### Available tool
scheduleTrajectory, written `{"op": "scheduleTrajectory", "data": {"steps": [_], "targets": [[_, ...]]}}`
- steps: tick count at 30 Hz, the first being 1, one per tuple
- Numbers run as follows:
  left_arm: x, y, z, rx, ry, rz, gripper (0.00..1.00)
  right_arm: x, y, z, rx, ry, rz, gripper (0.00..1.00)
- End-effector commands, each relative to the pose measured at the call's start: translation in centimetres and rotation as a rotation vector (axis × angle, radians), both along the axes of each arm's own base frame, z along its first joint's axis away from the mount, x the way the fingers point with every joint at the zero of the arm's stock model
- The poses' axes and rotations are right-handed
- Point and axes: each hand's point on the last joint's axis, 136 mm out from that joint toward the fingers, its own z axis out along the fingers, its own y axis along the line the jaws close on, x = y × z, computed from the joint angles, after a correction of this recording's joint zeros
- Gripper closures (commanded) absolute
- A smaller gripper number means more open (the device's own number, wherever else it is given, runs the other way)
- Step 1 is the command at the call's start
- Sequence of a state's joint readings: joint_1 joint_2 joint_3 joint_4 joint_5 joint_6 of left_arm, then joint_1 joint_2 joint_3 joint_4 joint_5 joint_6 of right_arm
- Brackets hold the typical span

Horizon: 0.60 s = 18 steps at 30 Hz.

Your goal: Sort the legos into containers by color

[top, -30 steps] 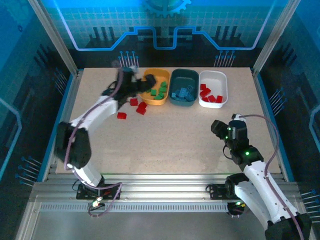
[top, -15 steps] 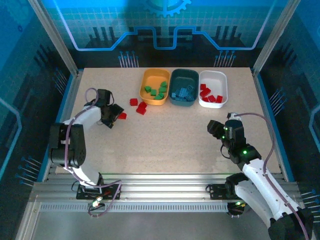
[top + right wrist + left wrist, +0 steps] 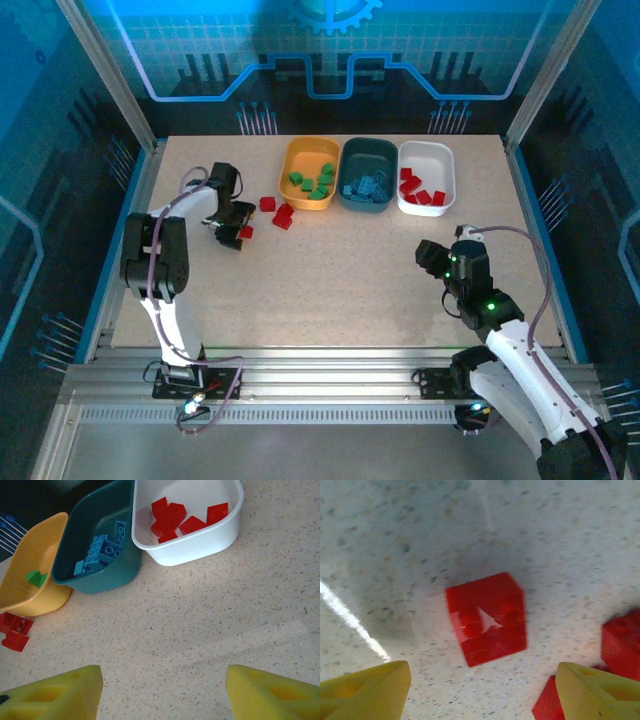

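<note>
Left gripper [image 3: 234, 231] [image 3: 482, 672] is low over the table [image 3: 350, 290], yellow fingers [image 3: 367, 690] spread wide and holding nothing. A red brick [image 3: 245, 232] [image 3: 485, 625] lies flat on the speckled top just beyond the tips, roughly centred between them, untouched. It is glossy and blocky, with round studs showing on its near face. In the left wrist view, two more red bricks [image 3: 620, 647] sit at the right margin, near the right finger.

Right gripper [image 3: 432, 255] [image 3: 162, 680] is also spread wide and empty, over bare table on the right side.

Bins stand in a row at the far edge, side by side:
- orange-yellow bin [image 3: 300, 150] [image 3: 30, 545] with green bricks [image 3: 318, 182]
- dark teal bin [image 3: 368, 145] [image 3: 107, 577] with blue bricks [image 3: 367, 186]
- white bin [image 3: 428, 148] [image 3: 200, 550] with red bricks [image 3: 420, 192]

Loose red bricks [image 3: 284, 215] lie on the table just left of the orange-yellow bin, between it and the left gripper.

Room: we see a broad bare stretch across the table's middle and near side, between the two arms.
</note>
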<state>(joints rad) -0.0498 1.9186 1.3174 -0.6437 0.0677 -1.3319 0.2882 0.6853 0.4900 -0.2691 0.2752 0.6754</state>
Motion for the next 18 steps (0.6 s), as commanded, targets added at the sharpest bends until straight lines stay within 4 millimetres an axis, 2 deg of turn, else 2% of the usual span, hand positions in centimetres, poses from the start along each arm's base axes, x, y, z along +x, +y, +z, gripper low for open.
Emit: {"op": "scheduleTrajectory", "data": {"steps": [1, 5, 10, 13, 18], "targets": [[-1.3, 0.2, -0.3, -0.004, 0.048, 0.104, 0.23, -0.1, 0.1, 0.8, -0.012, -0.028, 0.007, 0.32], [0.2, 0.1, -0.7, -0.001, 0.017, 0.092, 0.25, -0.1, 0.3, 0.8, -0.006, -0.026, 0.015, 0.32], [1.1, 0.3, -1.9, 0.011, 0.044, 0.093, 0.27, 0.0, 0.3, 0.8, -0.003, -0.026, 0.017, 0.32], [1.1, 0.7, -2.7, 0.015, 0.064, 0.102, 0.35, 0.0, 0.3, 0.9, -0.005, -0.027, 0.017, 0.32], [1.2, 1.7, -2.9, 0.039, 0.055, 0.103, 0.51, 0.0, 0.3, 0.9, -0.003, -0.028, 0.017, 0.32]]}}
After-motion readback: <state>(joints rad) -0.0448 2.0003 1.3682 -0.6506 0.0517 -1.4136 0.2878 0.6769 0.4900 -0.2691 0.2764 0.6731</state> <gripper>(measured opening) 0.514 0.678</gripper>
